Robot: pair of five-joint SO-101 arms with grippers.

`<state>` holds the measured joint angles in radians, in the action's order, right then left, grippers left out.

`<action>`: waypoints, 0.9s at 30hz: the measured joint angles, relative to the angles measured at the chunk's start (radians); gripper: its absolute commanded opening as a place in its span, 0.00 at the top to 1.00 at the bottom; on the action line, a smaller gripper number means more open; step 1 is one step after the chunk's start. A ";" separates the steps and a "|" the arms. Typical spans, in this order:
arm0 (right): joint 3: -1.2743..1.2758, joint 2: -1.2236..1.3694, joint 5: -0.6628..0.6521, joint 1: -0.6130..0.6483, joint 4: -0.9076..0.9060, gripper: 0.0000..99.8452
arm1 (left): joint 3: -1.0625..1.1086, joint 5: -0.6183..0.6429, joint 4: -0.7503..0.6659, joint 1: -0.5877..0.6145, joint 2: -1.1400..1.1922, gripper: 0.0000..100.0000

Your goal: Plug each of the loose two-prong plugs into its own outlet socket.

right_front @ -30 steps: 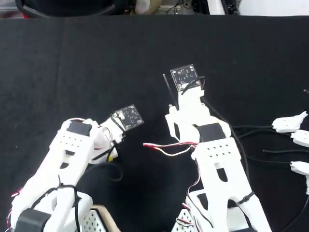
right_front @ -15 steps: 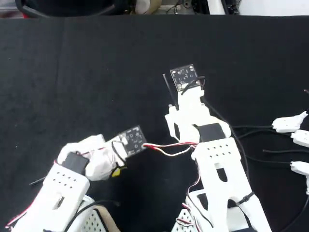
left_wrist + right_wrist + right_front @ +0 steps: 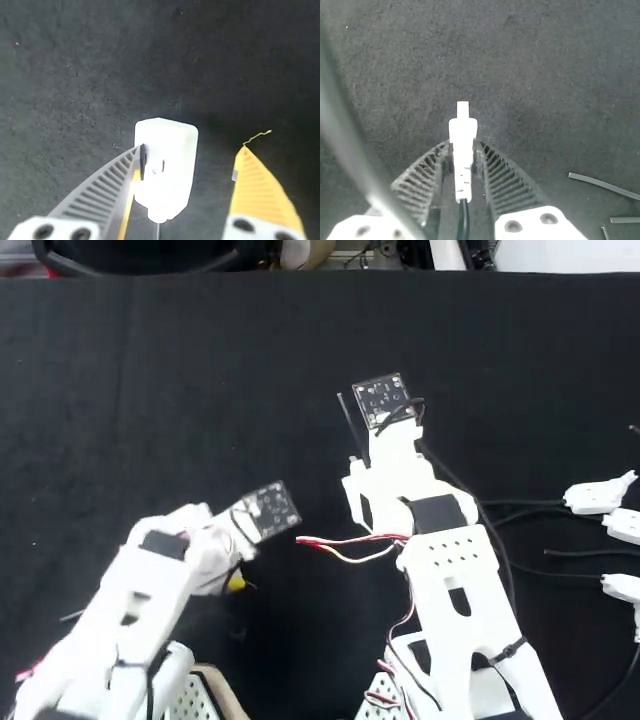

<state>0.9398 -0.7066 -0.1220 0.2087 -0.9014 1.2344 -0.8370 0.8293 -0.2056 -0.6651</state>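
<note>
The left arm (image 3: pixel 150 580), well to the left of the right arm (image 3: pixel 440 540), had been the only thing moving. Over the last second its wrist swung in close to the red-and-white wires by the right arm, then eased partway out again. That read as small hunting adjustments around its target rather than a finished grasp, so no plug looked seated yet.

The left gripper (image 3: pixel 192 147) stood fairly wide. A white socket block (image 3: pixel 165 165) touched the grey finger, with a clear gap to the yellow finger (image 3: pixel 255 185), so it was not clamped.

The right arm had kept still. The right gripper (image 3: pixel 462 147) was closed narrowly on a white plug (image 3: pixel 462 135), its tip poking out past the fingertips and its cable trailing back over the black table (image 3: pixel 560 75).

Further right of the right arm lay several white cord ends (image 3: pixel 592 497), untouched.
</note>
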 measured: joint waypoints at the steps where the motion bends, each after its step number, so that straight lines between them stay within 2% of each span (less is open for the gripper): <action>1: 0.000 0.000 0.000 0.000 0.000 0.99 | -0.035 -0.002 0.012 0.005 0.051 0.76; 6: 0.000 0.000 0.000 0.000 0.000 0.99 | -0.203 -0.048 0.097 0.011 0.252 0.79; 11: 0.000 0.000 0.000 0.000 0.000 0.99 | -0.264 -0.068 0.120 0.020 0.356 0.79; 17: 0.000 0.000 0.000 0.000 0.000 0.99 | -0.284 -0.069 0.140 0.046 0.365 0.94; 20: 0.000 0.000 0.000 0.000 0.000 0.99 | -0.311 -0.069 0.193 0.046 0.367 0.91; 24: 0.000 0.000 0.000 0.000 0.000 0.99 | -0.367 -0.009 0.249 0.005 0.367 0.81; 27: 0.000 0.000 0.000 0.000 0.000 0.99 | -0.404 0.035 0.250 0.003 0.367 0.81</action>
<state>0.9398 -0.7066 -0.1220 0.2087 -0.9014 0.8309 -0.8017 1.0794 -0.2025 -0.2984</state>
